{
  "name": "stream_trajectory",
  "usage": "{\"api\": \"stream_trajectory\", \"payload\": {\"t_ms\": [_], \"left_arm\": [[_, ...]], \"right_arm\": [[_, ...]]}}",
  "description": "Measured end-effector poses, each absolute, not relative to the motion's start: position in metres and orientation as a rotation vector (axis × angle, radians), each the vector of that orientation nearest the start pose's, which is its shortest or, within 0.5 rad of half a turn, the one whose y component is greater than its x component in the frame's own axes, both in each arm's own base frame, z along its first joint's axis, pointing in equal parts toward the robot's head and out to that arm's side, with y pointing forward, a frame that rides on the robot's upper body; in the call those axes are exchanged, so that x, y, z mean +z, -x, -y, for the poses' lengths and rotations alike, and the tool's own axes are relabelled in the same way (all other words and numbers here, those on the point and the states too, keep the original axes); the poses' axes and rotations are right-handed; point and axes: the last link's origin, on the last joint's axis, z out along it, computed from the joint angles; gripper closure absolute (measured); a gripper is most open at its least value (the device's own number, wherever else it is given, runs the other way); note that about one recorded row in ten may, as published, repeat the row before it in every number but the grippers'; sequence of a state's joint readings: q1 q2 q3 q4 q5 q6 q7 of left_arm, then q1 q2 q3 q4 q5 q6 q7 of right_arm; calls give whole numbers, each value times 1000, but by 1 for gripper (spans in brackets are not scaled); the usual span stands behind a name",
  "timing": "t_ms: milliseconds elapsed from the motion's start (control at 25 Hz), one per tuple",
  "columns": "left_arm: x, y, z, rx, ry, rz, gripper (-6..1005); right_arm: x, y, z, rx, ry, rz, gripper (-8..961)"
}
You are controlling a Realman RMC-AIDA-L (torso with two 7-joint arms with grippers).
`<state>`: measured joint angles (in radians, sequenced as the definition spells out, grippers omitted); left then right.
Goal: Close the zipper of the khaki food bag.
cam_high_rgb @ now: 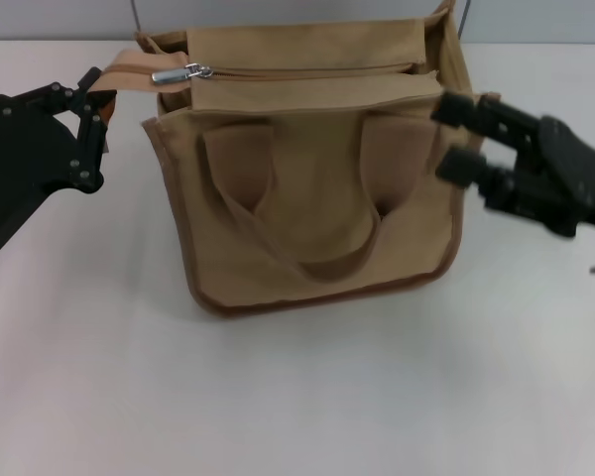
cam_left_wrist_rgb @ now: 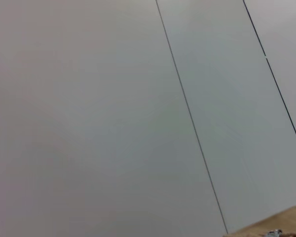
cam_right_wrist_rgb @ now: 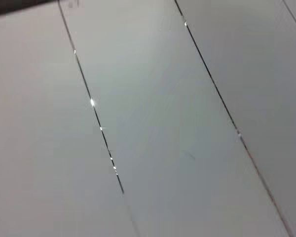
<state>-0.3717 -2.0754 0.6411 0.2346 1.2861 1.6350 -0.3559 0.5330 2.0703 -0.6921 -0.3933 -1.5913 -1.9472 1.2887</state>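
Note:
The khaki food bag [cam_high_rgb: 317,198] stands on the white table, handles facing me. The zipper [cam_high_rgb: 307,70] runs along its top, with the silver slider [cam_high_rgb: 178,72] at its left end. My left gripper [cam_high_rgb: 97,99] is at the bag's upper left corner, shut on the tan fabric tab [cam_high_rgb: 124,77] that extends from the zipper's left end. My right gripper [cam_high_rgb: 454,137] is open, its two fingers spread at the bag's right side. In the left wrist view a corner of the bag [cam_left_wrist_rgb: 286,223] and a bit of the slider [cam_left_wrist_rgb: 274,233] show. The right wrist view shows no bag.
The white table [cam_high_rgb: 297,397] spreads in front of the bag. A grey panelled wall [cam_left_wrist_rgb: 138,118] stands behind it, and it also fills the right wrist view [cam_right_wrist_rgb: 148,118].

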Motion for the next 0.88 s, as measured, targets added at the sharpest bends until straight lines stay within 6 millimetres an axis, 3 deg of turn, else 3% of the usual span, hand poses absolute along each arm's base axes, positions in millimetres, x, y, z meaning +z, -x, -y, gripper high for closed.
{"api": "stream_trajectory", "payload": {"t_ms": [160, 440, 880], "left_arm": [[15, 294, -290, -952, 1942, 12, 985], [14, 292, -288, -948, 1935, -19, 985], [13, 289, -284, -981, 1929, -26, 985]], "right_arm": [[14, -197, -309, 1625, 2670, -707, 173], [17, -165, -349, 1482, 2802, -1100, 173], [24, -163, -369, 1371, 2724, -1081, 173]]}}
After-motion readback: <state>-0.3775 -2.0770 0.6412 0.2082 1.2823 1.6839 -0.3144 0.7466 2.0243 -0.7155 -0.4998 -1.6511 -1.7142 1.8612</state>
